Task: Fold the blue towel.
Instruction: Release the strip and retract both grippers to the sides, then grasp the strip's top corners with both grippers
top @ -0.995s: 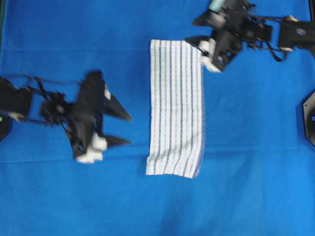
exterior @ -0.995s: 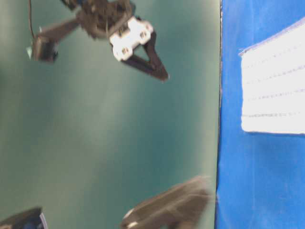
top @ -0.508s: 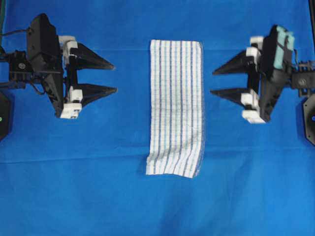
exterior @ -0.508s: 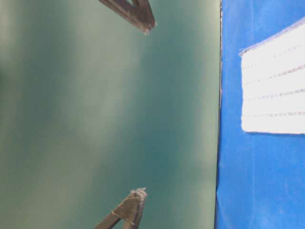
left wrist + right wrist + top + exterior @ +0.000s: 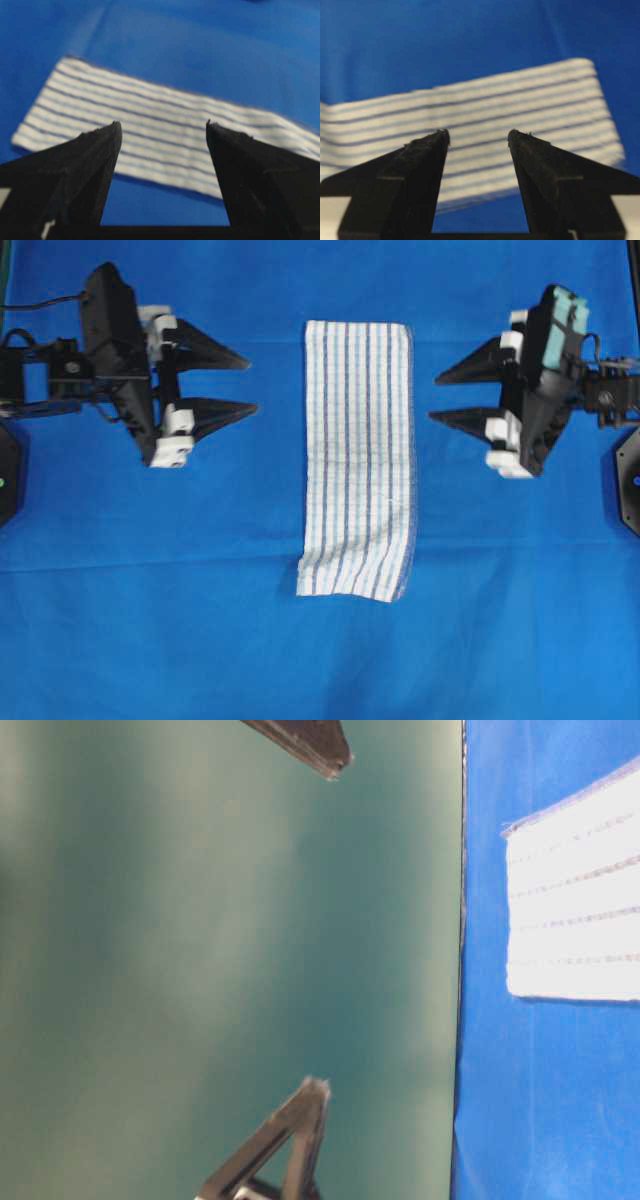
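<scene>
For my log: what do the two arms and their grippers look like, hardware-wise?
Both arms are black. The left gripper and right gripper each have two black, wedge-shaped fingers tapering to points, mounted on white blocks. Thin black cables run along both wrists. The right arm carries a teal-topped module. Fingertips look matte with slightly rough edges.

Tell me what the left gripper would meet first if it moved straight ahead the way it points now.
Probably the blue-striped white towel: the open left gripper points at its long edge. Its height is unclear, so it might pass above the cloth.
</scene>
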Available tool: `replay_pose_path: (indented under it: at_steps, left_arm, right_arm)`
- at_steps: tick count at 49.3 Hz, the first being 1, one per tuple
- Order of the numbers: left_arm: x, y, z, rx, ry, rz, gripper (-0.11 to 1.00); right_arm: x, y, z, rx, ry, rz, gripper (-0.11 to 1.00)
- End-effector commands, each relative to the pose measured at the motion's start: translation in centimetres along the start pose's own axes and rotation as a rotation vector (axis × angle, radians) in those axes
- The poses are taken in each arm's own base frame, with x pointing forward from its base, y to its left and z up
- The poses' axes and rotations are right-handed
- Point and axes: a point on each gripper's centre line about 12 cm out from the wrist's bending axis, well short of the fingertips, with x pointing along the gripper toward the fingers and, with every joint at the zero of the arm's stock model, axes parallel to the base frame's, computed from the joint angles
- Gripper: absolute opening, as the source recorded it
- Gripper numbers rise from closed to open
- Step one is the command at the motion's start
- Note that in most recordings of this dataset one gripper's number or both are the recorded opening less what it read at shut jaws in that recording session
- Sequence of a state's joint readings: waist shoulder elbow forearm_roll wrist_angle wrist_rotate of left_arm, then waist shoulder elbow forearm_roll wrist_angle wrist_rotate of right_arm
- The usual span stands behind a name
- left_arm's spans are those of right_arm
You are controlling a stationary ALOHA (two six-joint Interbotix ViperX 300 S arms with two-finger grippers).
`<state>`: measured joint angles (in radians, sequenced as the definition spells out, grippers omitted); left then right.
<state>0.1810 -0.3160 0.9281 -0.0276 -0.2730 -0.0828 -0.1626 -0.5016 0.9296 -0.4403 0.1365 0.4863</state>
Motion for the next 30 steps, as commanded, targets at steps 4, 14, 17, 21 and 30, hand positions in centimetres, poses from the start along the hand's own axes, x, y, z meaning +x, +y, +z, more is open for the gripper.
replay_pose_path:
  at_steps: [4, 14, 17, 21, 30]
  left_arm:
    - [2.5, 2.0, 0.0, 0.014, -0.043, 0.054, 0.62]
    - [6.9, 4.9, -2.0, 0.03, 0.007, 0.121, 0.62]
    - [8.0, 5.7, -2.5, 0.034, 0.023, 0.136, 0.62]
    - [9.3, 6.7, -3.0, 0.036, 0.038, 0.156, 0.62]
    - [11.8, 8.7, -4.7, 0.025, 0.064, 0.191, 0.62]
  right_arm:
    - [1.2, -3.0, 0.5, 0.023, -0.004, -0.083, 0.58]
    - [4.4, -7.0, -1.2, 0.063, 0.036, -0.15, 0.58]
    - [5.5, -7.7, -1.7, 0.069, 0.049, -0.156, 0.58]
    - [6.9, -8.7, -2.3, 0.078, 0.068, -0.163, 0.58]
    - [9.8, -10.8, -3.9, 0.105, 0.137, -0.187, 0.58]
